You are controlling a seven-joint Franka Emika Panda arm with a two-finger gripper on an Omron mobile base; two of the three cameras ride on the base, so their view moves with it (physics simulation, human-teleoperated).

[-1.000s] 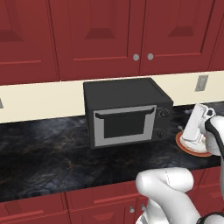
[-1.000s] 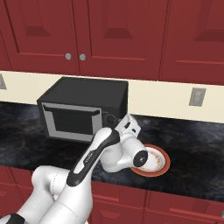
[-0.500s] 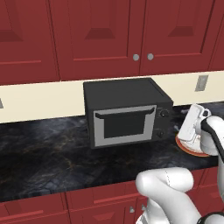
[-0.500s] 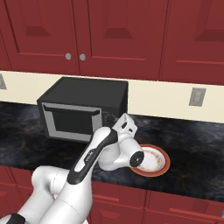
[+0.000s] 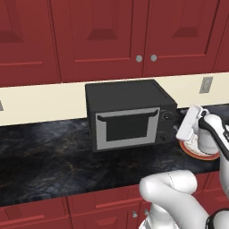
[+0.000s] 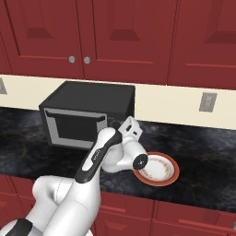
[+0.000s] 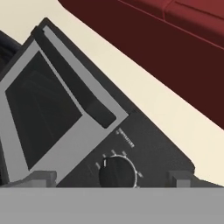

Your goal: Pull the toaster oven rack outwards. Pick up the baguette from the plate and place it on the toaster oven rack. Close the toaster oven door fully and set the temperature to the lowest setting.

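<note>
1. Facing the control panel of the toaster oven (image 5: 129,114), the end effector (image 7: 111,179) hovers in front of the upper knob (image 7: 117,171); in the hand view its two fingertips (image 7: 41,178) stand on either side of that knob, well spread, with nothing between them. State: released, not touching the knob as far as the view shows.
2. In the left base view the white hand sits just to the right of the oven, beside the control panel, above the plate (image 5: 210,156). The right base view shows the hand at the oven's front right corner, with the arm crossing in front of the lower part of the oven.
3. The toaster oven stands on the dark marbled desk (image 5: 44,156), back against the cream wall strip, under the red cabinets (image 5: 98,40).
4. The toaster oven door (image 5: 127,127) appears shut, upright and flush with the front; its black bar handle (image 5: 127,116) runs along the top edge, and the window is dark.
5. The toaster oven rack and the baguette cannot be made out; the window in the hand view shows only faint darker lines.
6. Two round dark knobs are on the right-hand panel, one above the other (image 5: 168,116) and (image 5: 163,135). The upper knob has a white pointer mark and tick marks around it, with small illegible lettering above.
7. The plate (image 6: 159,168) lies on the desk just to the right of the oven, near the front edge; orange-red rim, pale centre, its left part covered by the wrist. No bread shows on its visible part.
8. A wall outlet (image 6: 207,102) is on the cream strip to the right of the oven.
</note>
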